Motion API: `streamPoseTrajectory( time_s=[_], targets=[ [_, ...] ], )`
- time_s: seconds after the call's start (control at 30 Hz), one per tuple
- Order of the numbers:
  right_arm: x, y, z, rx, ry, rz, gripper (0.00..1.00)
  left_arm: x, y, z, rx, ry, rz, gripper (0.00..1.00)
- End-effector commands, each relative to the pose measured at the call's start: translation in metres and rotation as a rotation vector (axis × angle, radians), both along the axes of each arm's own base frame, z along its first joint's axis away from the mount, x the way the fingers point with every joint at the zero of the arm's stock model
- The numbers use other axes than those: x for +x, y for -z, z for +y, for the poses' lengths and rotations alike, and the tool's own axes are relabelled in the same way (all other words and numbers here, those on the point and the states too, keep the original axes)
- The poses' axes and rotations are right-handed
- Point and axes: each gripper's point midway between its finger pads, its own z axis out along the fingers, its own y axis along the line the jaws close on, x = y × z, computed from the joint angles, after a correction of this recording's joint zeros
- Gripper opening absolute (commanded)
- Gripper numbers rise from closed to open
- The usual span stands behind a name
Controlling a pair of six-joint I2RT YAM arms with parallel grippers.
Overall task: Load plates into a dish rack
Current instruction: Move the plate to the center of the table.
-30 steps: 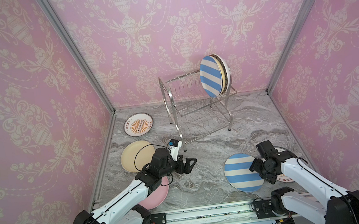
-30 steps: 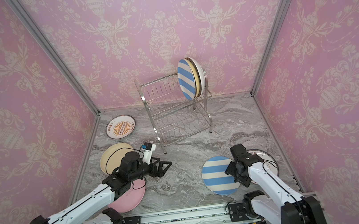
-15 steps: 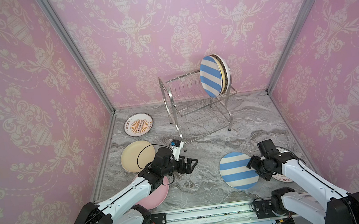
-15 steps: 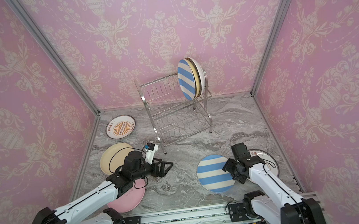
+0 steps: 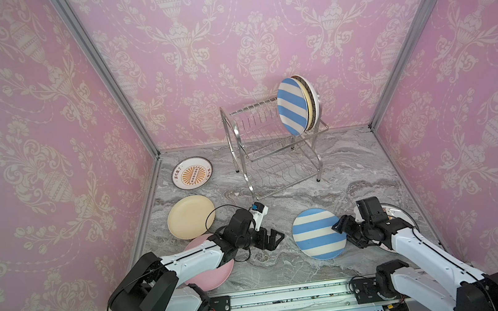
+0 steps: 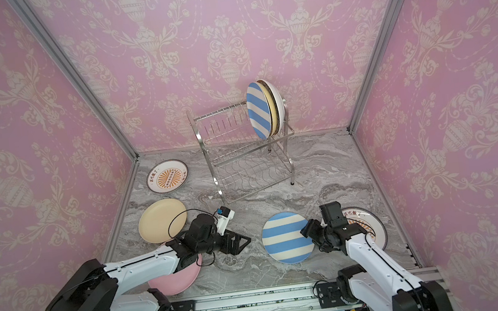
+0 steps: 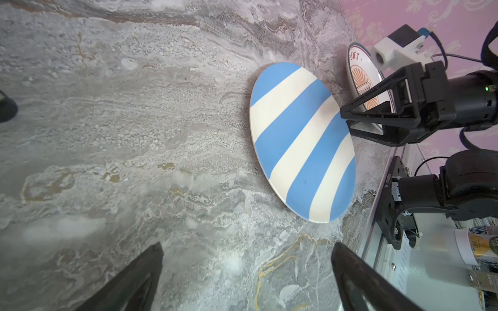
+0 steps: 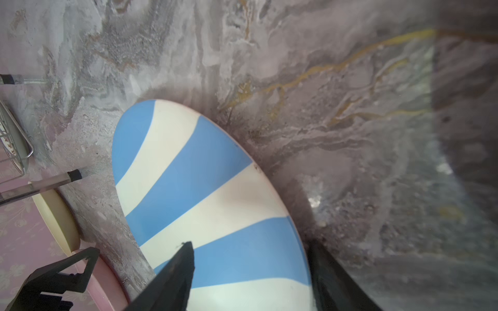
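A blue-white striped plate (image 5: 315, 233) (image 8: 202, 188) lies on the marble floor at the front right. My right gripper (image 5: 344, 231) (image 8: 249, 245) is open and straddles its right rim, one finger over the plate's face and the other just outside the edge. My left gripper (image 5: 275, 238) (image 7: 246, 247) hovers open and empty to the plate's left. The chrome dish rack (image 5: 229, 139) stands at the back. Its top tier holds a second striped plate (image 5: 291, 105) with a yellow and a white one close behind it.
A sunburst plate (image 5: 191, 173) lies at the back left and a cream plate (image 5: 189, 217) nearer to me. A pink plate (image 5: 213, 273) is partly under my left arm. Another sunburst plate (image 5: 400, 212) lies under my right wrist. Pink walls close in three sides.
The striped plate on the floor has slid left with my right gripper at its rim, and that gripper's jaws have narrowed a little. My left arm has come lower and a little to the right.
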Motion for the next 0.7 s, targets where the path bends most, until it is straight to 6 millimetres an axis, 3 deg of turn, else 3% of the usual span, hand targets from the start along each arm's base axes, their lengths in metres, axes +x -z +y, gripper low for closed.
streamPoseTrajectory(
  time_s=[0.0,0.27,0.6,0.67],
  targets=[
    [-0.018,0.015,0.004,-0.009,-0.077,0.064,0.68,0.009,-0.004,-0.014,-0.009,0.012,-0.022,0.99],
    [-0.016,0.017,0.009,-0.018,-0.146,0.033,0.66,0.011,0.003,-0.046,-0.019,0.105,0.008,0.99],
    [-0.011,0.021,0.023,0.025,-0.198,-0.009,0.65,0.016,0.004,-0.069,-0.003,0.169,0.016,0.99],
    [-0.013,0.024,0.023,0.023,-0.199,-0.006,0.64,0.012,0.012,-0.069,0.012,0.182,0.033,0.99]
  ],
)
